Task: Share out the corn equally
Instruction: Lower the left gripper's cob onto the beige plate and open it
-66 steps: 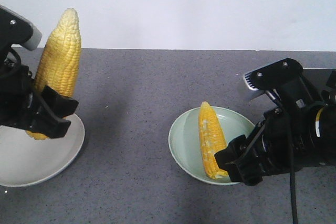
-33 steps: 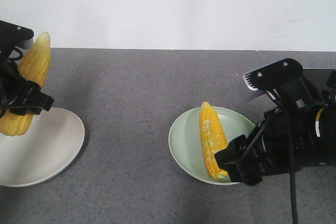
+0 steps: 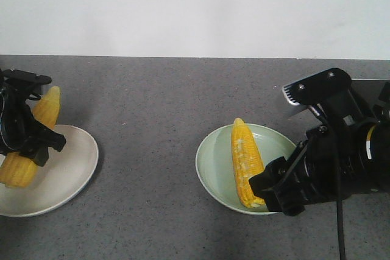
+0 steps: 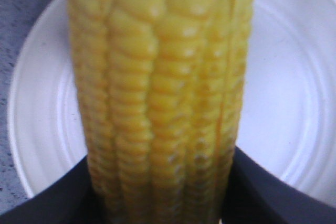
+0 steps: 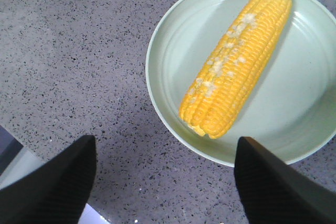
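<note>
1. Gripping one corn cob (image 3: 24, 144) in the left gripper (image 3: 27, 141) at the left edge of the desk (image 3: 152, 108), jaws clamped around the cob's lower middle.
2. Hanging over the white plate (image 3: 67, 172), this cob; long axis tilted, pale tapered tip pointing up and toward the far edge of the desk, blunt end pointing down toward the near-left corner.
3. Impossible to tell from the front view whether the blunt end is touching the white plate or sitting just above it.
4. Filling most of the left wrist view, the held cob (image 4: 160, 93), rows of kernels running straight away from the camera, black fingers (image 4: 52, 200) pressing on both sides at the bottom, white plate (image 4: 294, 103) spreading behind it.
5. Lying flat in the pale green plate (image 3: 213, 175) near the right side of the desk, a second corn cob (image 3: 245, 162); long axis running roughly from near edge to far edge, tapered tip pointing to the far edge, blunt end resting by the plate's near rim.
6. Hovering just beside the green plate's near-right rim, the right gripper (image 3: 274, 190); jaws standing wide apart and holding nothing.
7. Showing in the right wrist view, both dark fingertips (image 5: 52, 182) spread over bare desk (image 5: 79, 51), the second cob (image 5: 239, 59) lying diagonally on the green plate (image 5: 168, 82) beyond them, untouched.
</note>
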Tool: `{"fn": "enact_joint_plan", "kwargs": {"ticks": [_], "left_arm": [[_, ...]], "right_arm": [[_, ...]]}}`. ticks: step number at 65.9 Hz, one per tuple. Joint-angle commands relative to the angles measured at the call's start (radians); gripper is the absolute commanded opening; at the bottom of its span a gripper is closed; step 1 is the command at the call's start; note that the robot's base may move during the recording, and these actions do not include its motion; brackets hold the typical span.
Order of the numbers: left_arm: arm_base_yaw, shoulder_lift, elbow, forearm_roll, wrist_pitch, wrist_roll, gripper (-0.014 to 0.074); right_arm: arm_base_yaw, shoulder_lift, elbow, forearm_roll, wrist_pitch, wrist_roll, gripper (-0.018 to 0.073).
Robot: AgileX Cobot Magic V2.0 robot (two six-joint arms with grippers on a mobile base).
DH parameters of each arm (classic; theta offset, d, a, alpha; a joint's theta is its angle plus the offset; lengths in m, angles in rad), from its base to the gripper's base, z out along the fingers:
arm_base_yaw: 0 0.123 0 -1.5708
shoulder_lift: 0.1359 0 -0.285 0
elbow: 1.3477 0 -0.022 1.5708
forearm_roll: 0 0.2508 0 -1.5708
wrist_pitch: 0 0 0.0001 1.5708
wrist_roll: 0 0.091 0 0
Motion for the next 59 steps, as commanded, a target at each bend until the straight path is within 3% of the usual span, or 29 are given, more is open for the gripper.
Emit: {"fn": "enact_joint_plan", "kwargs": {"ticks": [1,16,45,59], "left_arm": [[0.0,-0.013,-0.032,-0.007,0.004,-0.011,0.03],[0.0,0.02,-0.031,-0.007,0.008,-0.011,0.032],[0.0,0.028,-0.031,-0.007,0.016,-0.007,0.0491],[0.0,-0.04,-0.031,-0.008,0.002,0.021,0.0496]], "right_arm": [[0.002,-0.019,-0.024,0.006,-0.04,-0.008,0.0525],[0.002,-0.019,-0.024,0.006,-0.04,-0.008,0.0525],[0.002,-0.019,-0.024,0.006,0.003,-0.008,0.0525],[0.002,-0.019,-0.024,0.006,0.011,-0.008,0.0525]]}}
